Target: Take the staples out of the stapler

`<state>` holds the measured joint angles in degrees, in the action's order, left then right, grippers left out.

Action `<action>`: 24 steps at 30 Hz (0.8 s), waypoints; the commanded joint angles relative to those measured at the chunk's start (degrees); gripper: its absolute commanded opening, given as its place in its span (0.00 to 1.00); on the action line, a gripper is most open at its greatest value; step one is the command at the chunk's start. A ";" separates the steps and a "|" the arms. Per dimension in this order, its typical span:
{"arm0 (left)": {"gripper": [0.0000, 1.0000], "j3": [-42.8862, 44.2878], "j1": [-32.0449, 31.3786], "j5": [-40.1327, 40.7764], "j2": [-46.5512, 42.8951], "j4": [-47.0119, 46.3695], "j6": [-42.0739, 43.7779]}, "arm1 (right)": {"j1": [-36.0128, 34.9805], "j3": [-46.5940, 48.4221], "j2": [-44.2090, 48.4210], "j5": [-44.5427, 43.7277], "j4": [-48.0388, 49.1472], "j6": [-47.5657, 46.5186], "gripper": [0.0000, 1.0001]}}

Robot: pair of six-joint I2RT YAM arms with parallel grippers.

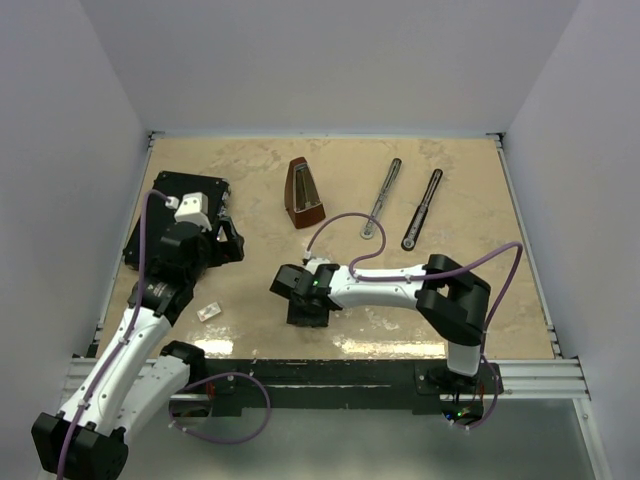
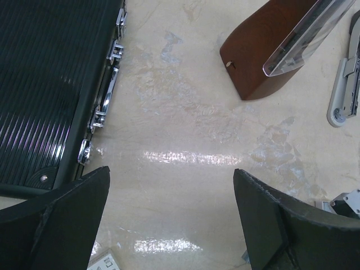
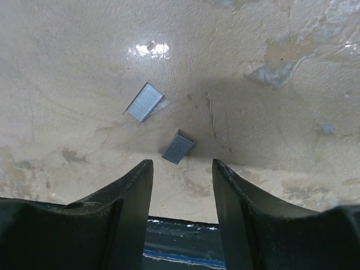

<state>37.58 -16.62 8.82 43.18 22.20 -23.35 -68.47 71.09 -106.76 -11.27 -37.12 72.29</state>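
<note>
Two separate long thin tools lie at the back right, one silver-black [image 1: 382, 198] and one black [image 1: 422, 208]; the silver-black one's end shows in the left wrist view [image 2: 344, 93]. Two small grey ridged strips of staples lie on the table in the right wrist view, one [image 3: 178, 147] just ahead of the fingertips, the other [image 3: 144, 102] farther left. My right gripper [image 3: 181, 166] is open and empty, low over the table near its front edge [image 1: 290, 297]. My left gripper [image 2: 171, 174] is open and empty, beside the case [image 1: 228, 243].
A brown pyramid metronome [image 1: 303, 193] stands at the back centre, also in the left wrist view [image 2: 264, 62]. A flat black ribbed case [image 1: 175, 215] lies at the left [image 2: 45, 84]. A small white tag [image 1: 209, 311] lies near the left arm.
</note>
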 commanded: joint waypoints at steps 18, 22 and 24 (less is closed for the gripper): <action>0.96 -0.49 0.19 0.15 -1.87 -0.75 0.50 | -1.67 12.14 -8.20 -8.42 -13.94 12.96 0.44; 0.96 -0.49 0.19 0.23 -2.04 -0.75 0.59 | -1.76 11.00 -7.59 -8.95 -13.85 12.70 0.41; 0.96 -0.49 0.19 0.15 -2.13 -0.84 0.59 | -1.85 10.30 -7.32 -8.95 -13.41 12.08 0.40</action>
<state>37.58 -16.62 8.80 41.82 22.20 -23.35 -69.97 81.67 -114.78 -17.19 -48.07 82.87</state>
